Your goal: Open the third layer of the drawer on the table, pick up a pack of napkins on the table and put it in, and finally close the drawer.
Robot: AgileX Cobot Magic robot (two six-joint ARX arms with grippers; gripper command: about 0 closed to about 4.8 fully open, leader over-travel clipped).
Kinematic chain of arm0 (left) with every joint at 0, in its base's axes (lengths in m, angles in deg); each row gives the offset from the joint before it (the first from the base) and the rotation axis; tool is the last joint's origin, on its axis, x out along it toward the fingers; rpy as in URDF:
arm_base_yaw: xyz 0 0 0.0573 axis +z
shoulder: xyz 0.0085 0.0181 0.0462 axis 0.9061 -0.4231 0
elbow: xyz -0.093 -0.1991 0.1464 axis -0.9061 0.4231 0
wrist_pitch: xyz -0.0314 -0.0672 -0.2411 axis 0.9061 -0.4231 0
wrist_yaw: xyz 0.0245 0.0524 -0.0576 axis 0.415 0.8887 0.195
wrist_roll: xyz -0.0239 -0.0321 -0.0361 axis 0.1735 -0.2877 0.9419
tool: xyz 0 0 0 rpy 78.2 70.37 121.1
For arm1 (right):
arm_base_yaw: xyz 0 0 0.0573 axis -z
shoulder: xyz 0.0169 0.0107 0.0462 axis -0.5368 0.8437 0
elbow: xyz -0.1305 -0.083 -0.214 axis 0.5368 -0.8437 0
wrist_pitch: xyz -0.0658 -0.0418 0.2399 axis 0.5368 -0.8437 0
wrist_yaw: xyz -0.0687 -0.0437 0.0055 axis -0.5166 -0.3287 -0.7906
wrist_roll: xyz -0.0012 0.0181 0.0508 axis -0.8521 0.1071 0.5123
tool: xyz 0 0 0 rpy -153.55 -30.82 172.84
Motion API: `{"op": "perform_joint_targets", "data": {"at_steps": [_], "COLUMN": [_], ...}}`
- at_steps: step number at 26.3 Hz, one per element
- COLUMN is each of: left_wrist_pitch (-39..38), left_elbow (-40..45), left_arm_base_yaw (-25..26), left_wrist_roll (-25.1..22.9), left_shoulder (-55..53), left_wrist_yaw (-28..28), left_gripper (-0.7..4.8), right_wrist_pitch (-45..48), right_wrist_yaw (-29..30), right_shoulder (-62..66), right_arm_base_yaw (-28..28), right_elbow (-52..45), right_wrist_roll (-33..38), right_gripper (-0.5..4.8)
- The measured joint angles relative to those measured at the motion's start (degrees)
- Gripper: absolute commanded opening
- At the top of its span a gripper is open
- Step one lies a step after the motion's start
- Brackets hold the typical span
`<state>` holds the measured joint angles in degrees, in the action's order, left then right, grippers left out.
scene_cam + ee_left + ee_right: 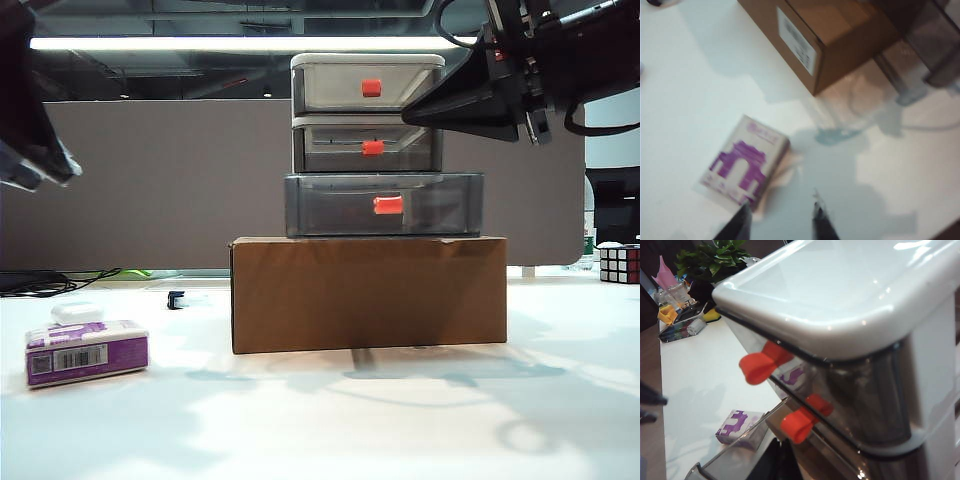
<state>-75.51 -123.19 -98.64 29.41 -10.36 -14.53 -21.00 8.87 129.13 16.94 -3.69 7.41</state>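
You see the pack of napkins [87,352] is purple with a white barcode label, the drawer [368,145] smoky grey with orange-red handles, the cardboard box [368,293] brown, the table [320,420] plain white.

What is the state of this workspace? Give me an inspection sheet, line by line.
Surface: table, white, with only shadows across the front.
Job's things: drawer stands on a cardboard box; third layer pulled out; pack of napkins lies on the table at the left, not yet in.
Clutter: white earbud case behind the pack; small dark object; Rubik's cube at far right.
Grippers: left gripper open, empty, above the table beside the pack; right gripper beside the drawer's upper tiers, shut.
Cables: black cables at rear left.
Surroundings: grey partition, ceiling light.
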Motion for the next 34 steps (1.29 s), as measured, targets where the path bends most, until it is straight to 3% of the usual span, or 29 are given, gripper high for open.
{"op": "perform_joint_targets", "data": {"at_steps": [2,4,5,10,12,14,23,34], "left_wrist_pitch": [3.2,4.5,5.2,7.7,11.8,15.0,16.0,18.1], "left_elbow": [0.0,0.0,0.0,0.0,0.0,0.0,0.0,-0.1], "left_arm_base_yaw": [9.2,13.2,15.6,15.8,16.0,16.0,15.9,15.9], "left_wrist_roll": [-4.0,-7.7,-12.3,-16.0,-18.8,-24.5,-34.8,-37.8], "left_shoulder": [-3.4,-6.2,-9.3,-15.1,-18.2,-20.7,-28.8,-33.6], "left_wrist_yaw": [-9.2,-14.2,-17.3,-17.8,-18.7,-21.0,-21.7,-16.9], "left_gripper": [1.52,1.53,1.53,1.63,3.26,3.86,3.86,3.86], "right_wrist_pitch": [-0.4,-0.7,-0.8,-0.8,-1.0,-1.3,-2.5,-5.5], "right_wrist_yaw": [0.0,0.0,0.0,0.1,0.2,0.4,1.1,2.2], "right_shoulder": [0.0,0.0,0.0,0.0,0.0,0.0,0.0,0.0], "right_arm_base_yaw": [0.0,0.0,0.0,0.0,0.0,0.0,0.0,0.0], "right_elbow": [0.0,0.0,0.0,0.0,0.0,0.0,0.0,0.0], "right_wrist_roll": [0.0,0.0,0.0,0.0,0.0,0.0,0.0,0.0], "right_gripper": [-0.06,-0.06,-0.06,-0.06,-0.06,-0.06,-0.06,-0.06]}}
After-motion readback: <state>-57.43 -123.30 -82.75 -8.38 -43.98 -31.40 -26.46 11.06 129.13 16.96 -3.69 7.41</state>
